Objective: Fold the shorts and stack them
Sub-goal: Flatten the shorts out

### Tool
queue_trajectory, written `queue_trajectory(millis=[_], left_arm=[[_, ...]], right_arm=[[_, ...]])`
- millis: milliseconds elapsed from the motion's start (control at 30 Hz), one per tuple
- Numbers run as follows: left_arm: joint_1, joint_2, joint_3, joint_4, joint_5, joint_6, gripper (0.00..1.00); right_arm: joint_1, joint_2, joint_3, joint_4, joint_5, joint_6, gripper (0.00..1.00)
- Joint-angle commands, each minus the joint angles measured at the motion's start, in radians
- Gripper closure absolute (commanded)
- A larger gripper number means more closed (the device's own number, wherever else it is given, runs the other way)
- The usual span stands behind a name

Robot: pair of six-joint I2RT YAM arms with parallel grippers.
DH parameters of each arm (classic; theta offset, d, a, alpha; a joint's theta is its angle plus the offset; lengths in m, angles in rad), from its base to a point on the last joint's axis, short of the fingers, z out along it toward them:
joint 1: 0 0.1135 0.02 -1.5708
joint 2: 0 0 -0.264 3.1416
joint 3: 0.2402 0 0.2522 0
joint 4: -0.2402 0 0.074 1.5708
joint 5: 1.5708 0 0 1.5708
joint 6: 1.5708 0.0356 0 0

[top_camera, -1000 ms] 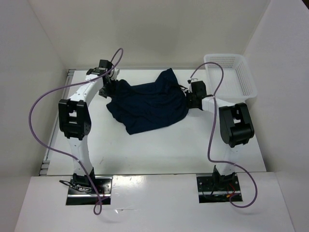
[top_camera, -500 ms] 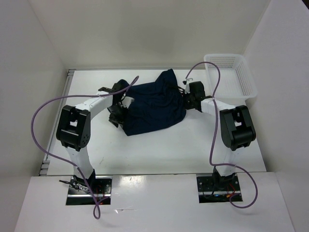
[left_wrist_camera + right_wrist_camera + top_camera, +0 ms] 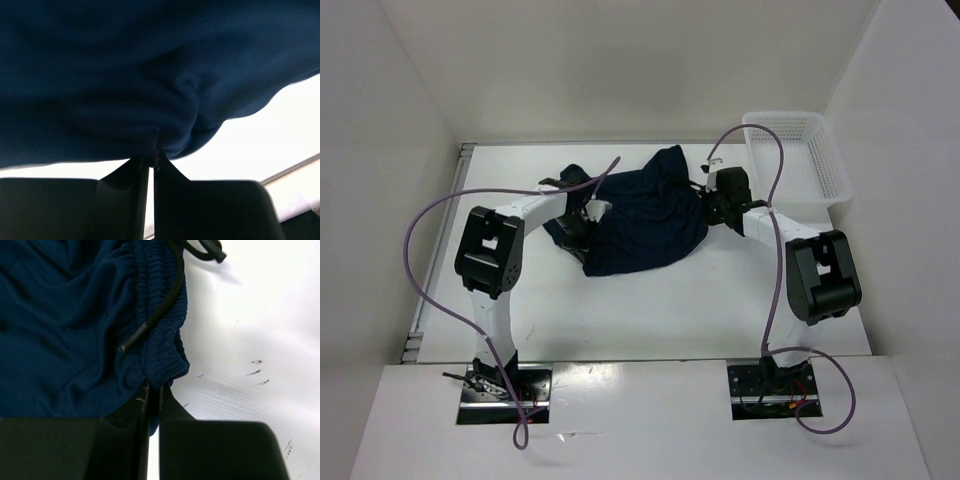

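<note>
Gripped from two sides on the white tabletop (image 3: pixel 650 300): the shorts (image 3: pixel 640 225), dark navy, lying in a crumpled heap between the two pincers and touching both. At the near left edge of the heap, pinched by the left pincer (image 3: pixel 154 159), with black fingers pressed almost together on a gathered fold right at the tips and the rest of the cloth billowing above and beyond, pale tabletop showing past its hem to the right. At the opposite side, clamped by the right pincer (image 3: pixel 154 389) on the ribbed waistband edge, fingers likewise pressed together with only a sliver of cloth between. Just beyond those tips, trailing down the waistband and out onto bare tabletop, the black drawstring (image 3: pixel 165 305). Seen from above, bunched toward the far wall ahead of the right pincer: a rounded lobe of the same cloth. Beyond and to the right of the right pincer, not touching the cloth, in the far corner: a white mesh basket (image 3: pixel 798 160).
</note>
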Motion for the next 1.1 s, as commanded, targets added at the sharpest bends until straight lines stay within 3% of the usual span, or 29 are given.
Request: queue_trajectory(millis=[0,167,233,267,400,467,600,733,800,900,1067], left_arm=[[0.005,-0.024,0.143,-0.038,-0.073,0.005,0.94],[-0.063,-0.065,0.374,-0.095,-0.314,0.005,0.95],[-0.131,-0.032,0.424,-0.127,-0.35,0.005,0.81],[-0.202,0.014,0.424,-0.138,-0.35,0.005,0.59],[-0.279,0.125,0.395,-0.066,-0.284,0.005,0.55],[-0.29,0.157,0.468,-0.066,-0.275,0.005,0.53],[-0.197,0.085,0.525,-0.053,-0.131,0.005,0.45],[-0.086,-0.053,0.449,-0.053,-0.085,0.005,0.44],[-0.02,-0.091,0.399,-0.053,-0.04,0.005,0.49],[0.052,-0.092,0.297,-0.063,0.029,0.005,0.6],[0.061,0.012,0.204,-0.02,0.0,0.005,0.61]], right_arm=[[-0.001,-0.075,-0.022,0.03,-0.027,-0.034,1.0],[-0.001,-0.124,-0.074,0.03,-0.036,-0.043,1.0],[-0.001,-0.133,-0.09,0.03,-0.036,-0.043,1.0],[-0.001,-0.133,-0.102,0.04,-0.036,-0.052,1.0],[-0.001,-0.133,-0.111,0.04,-0.036,-0.061,1.0],[-0.001,-0.143,-0.111,0.04,-0.025,-0.074,1.0],[-0.001,-0.153,-0.131,0.049,-0.016,-0.083,1.0],[-0.001,-0.162,-0.142,0.058,-0.016,-0.083,1.0],[-0.001,-0.162,-0.153,0.067,-0.016,-0.083,1.0],[-0.001,-0.162,-0.153,0.067,-0.016,-0.083,1.0],[-0.001,-0.143,-0.143,0.077,-0.025,-0.092,1.0]])
